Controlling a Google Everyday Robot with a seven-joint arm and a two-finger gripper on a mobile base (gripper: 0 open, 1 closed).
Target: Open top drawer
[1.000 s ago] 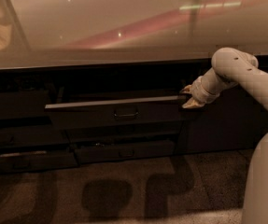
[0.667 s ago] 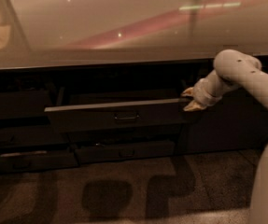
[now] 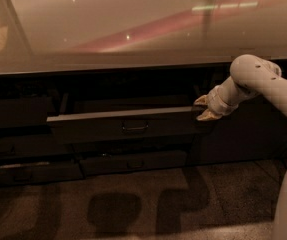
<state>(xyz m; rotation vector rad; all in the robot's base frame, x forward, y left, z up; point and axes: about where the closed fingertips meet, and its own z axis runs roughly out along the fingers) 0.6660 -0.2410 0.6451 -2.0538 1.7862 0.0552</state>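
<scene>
Gripper [image 3: 204, 109], jaws closed, straddles the right end of the part-open drawer [image 3: 98, 126]; contact lost in shadow.

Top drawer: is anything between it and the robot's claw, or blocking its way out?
Nothing visible does. The gripper is at the right end of the top drawer, whose front stands partly pulled out. The floor in front of it shows only shadows.

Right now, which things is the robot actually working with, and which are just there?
In the job: top drawer, partly pulled out; gripper at its right end.
Just there: countertop; lower drawer; floor.
</scene>
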